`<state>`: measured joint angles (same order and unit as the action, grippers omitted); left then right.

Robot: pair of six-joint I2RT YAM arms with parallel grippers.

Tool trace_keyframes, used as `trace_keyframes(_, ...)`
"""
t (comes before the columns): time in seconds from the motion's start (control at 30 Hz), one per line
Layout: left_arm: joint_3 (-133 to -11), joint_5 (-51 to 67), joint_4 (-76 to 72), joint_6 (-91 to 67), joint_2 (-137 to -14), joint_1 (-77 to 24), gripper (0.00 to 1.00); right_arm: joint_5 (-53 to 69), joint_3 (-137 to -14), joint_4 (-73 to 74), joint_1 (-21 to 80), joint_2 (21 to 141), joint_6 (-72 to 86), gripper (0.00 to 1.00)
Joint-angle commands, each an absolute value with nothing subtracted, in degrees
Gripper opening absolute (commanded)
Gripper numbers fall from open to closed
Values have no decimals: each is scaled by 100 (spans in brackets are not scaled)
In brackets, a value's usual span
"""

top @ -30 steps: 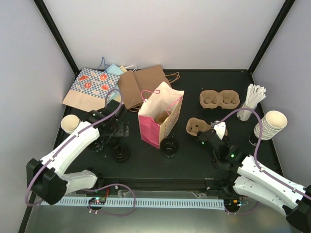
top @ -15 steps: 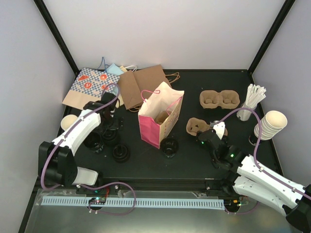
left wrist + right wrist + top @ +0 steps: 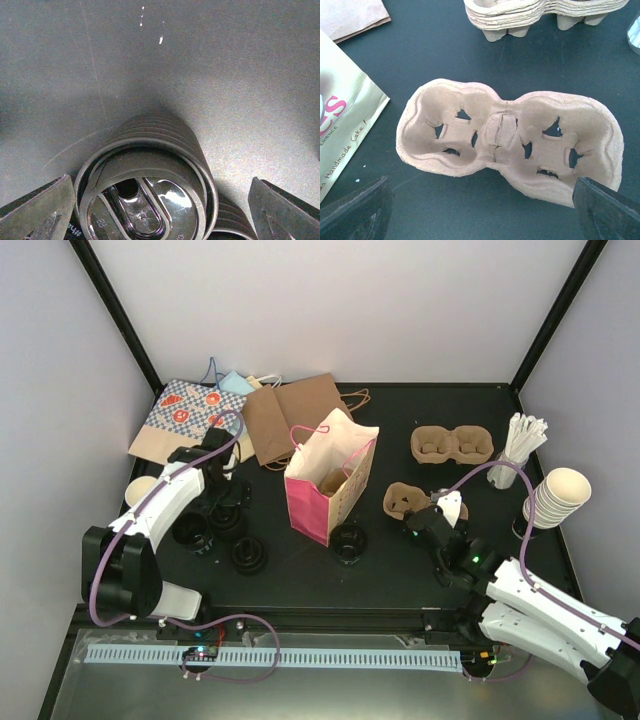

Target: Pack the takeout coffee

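An open, empty clear cup (image 3: 348, 540) stands just in front of the pink paper bag (image 3: 325, 485). My left gripper (image 3: 226, 504) hangs open over a stack of loose black lids (image 3: 145, 190), with its fingers (image 3: 40, 215) on either side of the stack and not touching it. My right gripper (image 3: 426, 526) is open too, close in front of an empty cardboard two-cup carrier (image 3: 510, 145), and nothing is between its fingers (image 3: 607, 210).
More black lid stacks (image 3: 190, 532) (image 3: 248, 555) lie by the left arm. A lidless cream cup (image 3: 140, 492) is at the far left and stacked cream cups (image 3: 555, 498) at the right. Stacked carriers (image 3: 452, 445), stirrers (image 3: 518, 445) and flat bags (image 3: 295, 415) sit further back.
The left arm has shifted a little and come slightly lower over the lid stacks. The right arm has stayed put.
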<state>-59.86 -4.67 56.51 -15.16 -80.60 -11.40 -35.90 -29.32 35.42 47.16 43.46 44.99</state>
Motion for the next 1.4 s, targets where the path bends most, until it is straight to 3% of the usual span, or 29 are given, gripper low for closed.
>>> trace_keyframes(0.0,-6013,-363,5497,-1324,-7985,-1074,97,-3640,-2918,3401,4684,4359,4457,100)
trace_keyframes(0.3,-5998,-342,5528,-1339,-8136,-1073,90,-3622,-2918,3400,4679,4360,4447,100)
trace_keyframes(0.6,-5942,-702,5697,-1449,-7861,-1073,98,-3639,-2909,3398,4678,4342,4457,100)
trace_keyframes(1.03,-5783,-729,5241,35,-7223,-1107,95,-3431,-2931,3257,4682,4489,4252,100)
trace_keyframes(1.17,-5595,-507,5073,512,-7016,-1137,99,-3384,-2974,3242,4677,4607,4196,100)
trace_keyframes(1.37,-5763,-606,5277,461,-7494,-1129,98,-3327,-2964,3212,4678,4591,4158,100)
